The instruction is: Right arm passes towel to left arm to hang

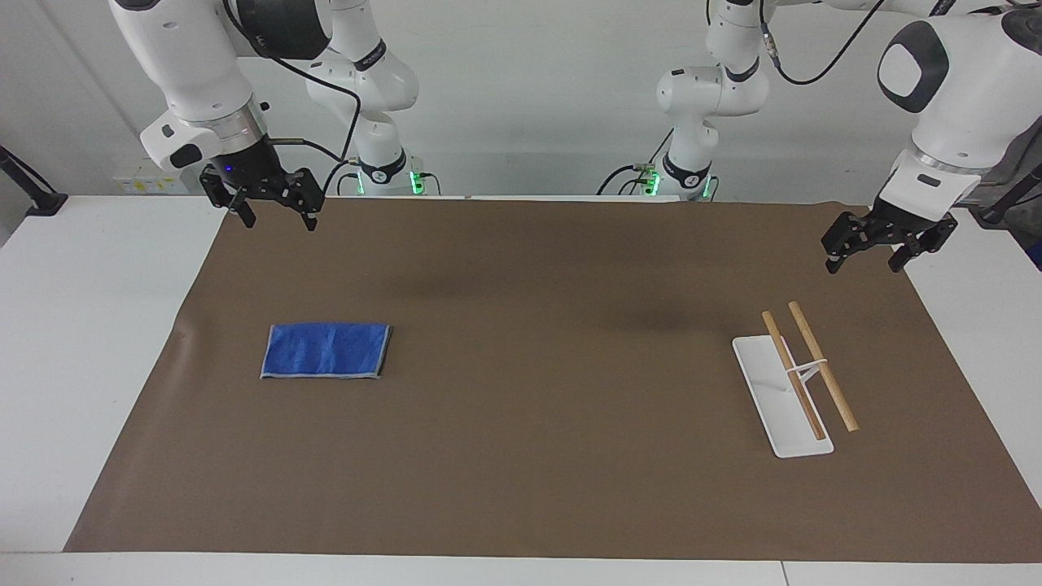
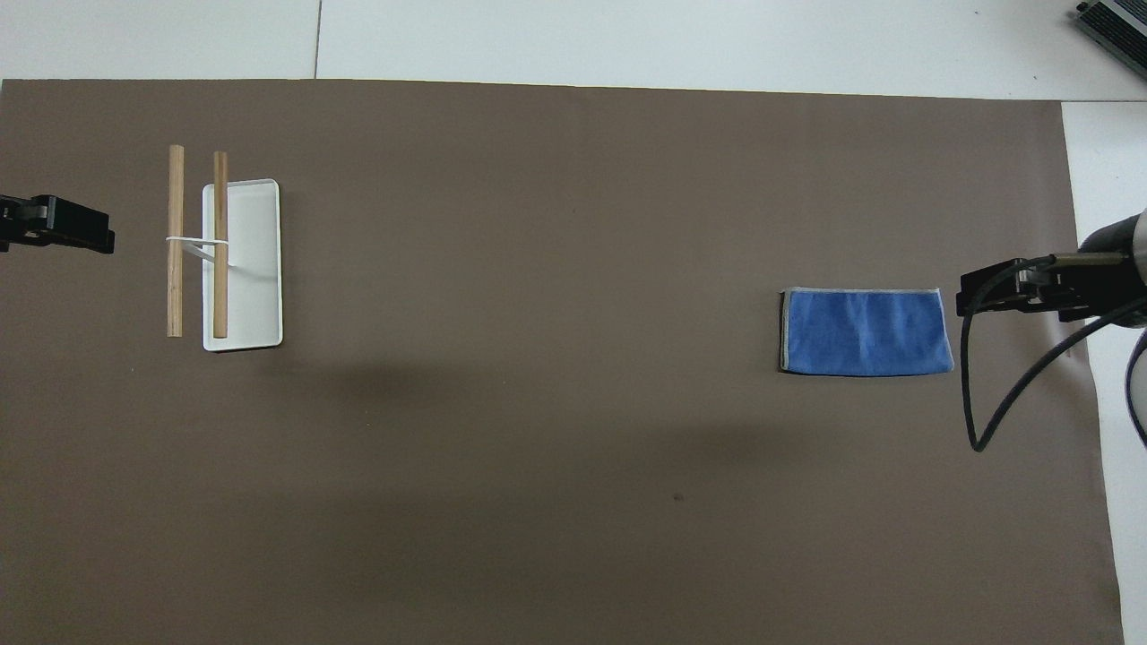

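Observation:
The blue towel (image 1: 326, 350) lies folded flat on the brown mat (image 1: 521, 391), toward the right arm's end of the table; it also shows in the overhead view (image 2: 865, 343). My right gripper (image 1: 278, 220), with its blue light, hangs open and empty in the air over the mat's edge at the right arm's end, apart from the towel; in the overhead view (image 2: 1017, 297) it sits beside the towel. My left gripper (image 1: 864, 262) hangs open and empty over the mat at the left arm's end, beside the rack; it also shows in the overhead view (image 2: 58, 224).
A white rack base (image 1: 769, 391) carrying two wooden rods (image 1: 822, 366) stands on the mat toward the left arm's end; it also shows in the overhead view (image 2: 255, 269). A loose black cable (image 2: 972, 394) loops from the right wrist. White table (image 1: 98, 366) borders the mat.

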Robot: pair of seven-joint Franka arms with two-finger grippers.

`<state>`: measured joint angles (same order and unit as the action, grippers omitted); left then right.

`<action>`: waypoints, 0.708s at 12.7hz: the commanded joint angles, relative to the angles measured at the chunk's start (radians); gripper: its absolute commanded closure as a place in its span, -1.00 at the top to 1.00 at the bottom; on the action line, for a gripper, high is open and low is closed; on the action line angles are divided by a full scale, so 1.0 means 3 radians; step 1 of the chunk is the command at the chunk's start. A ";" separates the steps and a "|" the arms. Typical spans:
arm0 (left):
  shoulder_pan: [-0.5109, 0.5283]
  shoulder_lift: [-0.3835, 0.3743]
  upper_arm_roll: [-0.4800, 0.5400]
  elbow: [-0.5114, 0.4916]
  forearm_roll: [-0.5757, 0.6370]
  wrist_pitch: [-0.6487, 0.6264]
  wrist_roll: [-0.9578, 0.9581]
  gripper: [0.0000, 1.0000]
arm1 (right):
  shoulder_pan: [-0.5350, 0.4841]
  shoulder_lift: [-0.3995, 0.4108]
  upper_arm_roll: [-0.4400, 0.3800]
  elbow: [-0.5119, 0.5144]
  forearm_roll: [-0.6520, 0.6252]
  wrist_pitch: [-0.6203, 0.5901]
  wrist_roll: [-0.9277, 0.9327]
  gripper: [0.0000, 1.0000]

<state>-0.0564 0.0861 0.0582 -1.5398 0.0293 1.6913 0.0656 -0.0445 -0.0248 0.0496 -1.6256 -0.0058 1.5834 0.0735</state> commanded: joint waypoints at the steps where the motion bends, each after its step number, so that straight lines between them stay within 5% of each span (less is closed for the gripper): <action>1: 0.0024 -0.0093 -0.0005 -0.0108 -0.0052 0.0023 0.0017 1.00 | -0.0021 -0.0081 0.0014 -0.0109 0.0024 0.0071 -0.0086 1.00; 9: 0.0024 -0.0093 0.0000 -0.0108 -0.0052 0.0023 0.0017 1.00 | -0.0036 -0.0081 0.0014 -0.0109 0.0024 0.0065 -0.0061 1.00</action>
<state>-0.0564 0.0861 0.0582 -1.5398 0.0293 1.6913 0.0656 -0.0457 -0.0248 0.0477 -1.6266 -0.0058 1.5829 0.0733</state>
